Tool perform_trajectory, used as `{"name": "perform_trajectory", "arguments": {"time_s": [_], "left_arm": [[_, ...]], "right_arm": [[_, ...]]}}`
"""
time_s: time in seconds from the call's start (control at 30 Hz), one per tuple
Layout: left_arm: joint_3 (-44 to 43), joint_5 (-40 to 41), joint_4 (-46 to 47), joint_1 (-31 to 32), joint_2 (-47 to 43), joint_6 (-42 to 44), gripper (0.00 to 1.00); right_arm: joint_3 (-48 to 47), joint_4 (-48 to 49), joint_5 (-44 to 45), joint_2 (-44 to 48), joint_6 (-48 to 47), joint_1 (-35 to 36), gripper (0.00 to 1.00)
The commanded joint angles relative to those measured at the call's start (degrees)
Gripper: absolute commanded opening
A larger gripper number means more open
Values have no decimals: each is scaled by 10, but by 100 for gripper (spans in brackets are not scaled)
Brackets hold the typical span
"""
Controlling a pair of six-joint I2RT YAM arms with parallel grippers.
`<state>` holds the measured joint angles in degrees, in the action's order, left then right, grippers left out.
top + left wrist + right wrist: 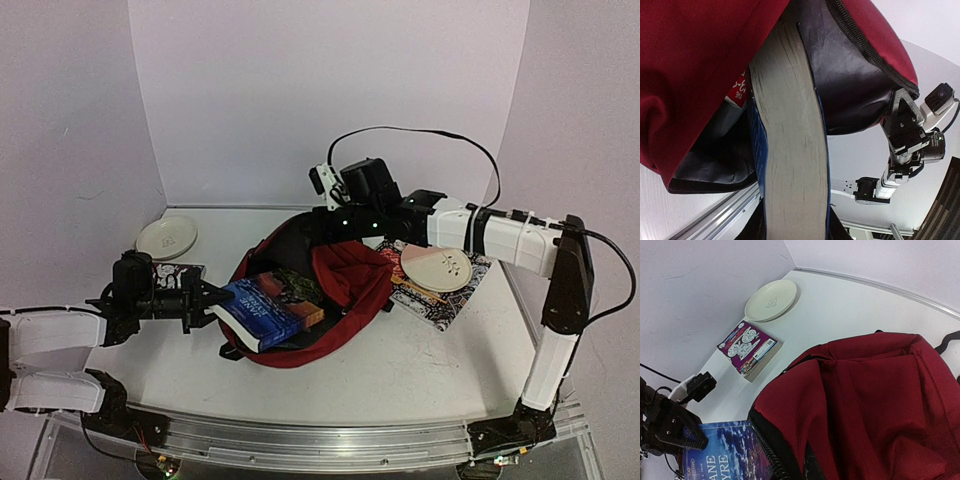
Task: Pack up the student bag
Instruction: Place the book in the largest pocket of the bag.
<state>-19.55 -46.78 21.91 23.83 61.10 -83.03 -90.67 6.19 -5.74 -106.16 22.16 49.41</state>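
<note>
Fingers of L gripper clamp blue book, half inside student bag lying mid-table; R gripper pinched shut on bag rim. Risk: if rim slips or sags, book corner snags lining, jams.

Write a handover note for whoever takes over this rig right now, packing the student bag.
Left gripper: shut on the blue book, which is partway into the mouth of the student bag.
Right gripper: shut on the bag's rim, holding it open.
Done: something seems to be inside already.
To do: push the blue book in. The purple book and the patterned book under a plate lie outside, probably next.
</note>
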Motion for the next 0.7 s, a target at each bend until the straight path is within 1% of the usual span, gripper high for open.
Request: {"name": "perform_trajectory", "arguments": {"time_s": [0.0,0.13,0.3,0.4,0.53,0.67], "left_arm": [[-58,2,76,-1,-21,8,0],[-60,17,76,0,-18,9,0],[-40,43,76,0,-2,15,0],[-45,55,76,5,15,25,0],[-67,82,77,29,47,40,0],[-93,127,80,65,84,50,0]], "right_arm": [[11,50,-20,53,8,-3,0],[18,54,-29,57,11,-3,0],[19,59,-44,58,15,0,0],[17,60,-54,57,15,1,0],[15,61,-64,54,16,6,0],[16,62,-67,54,17,13,0]]}}
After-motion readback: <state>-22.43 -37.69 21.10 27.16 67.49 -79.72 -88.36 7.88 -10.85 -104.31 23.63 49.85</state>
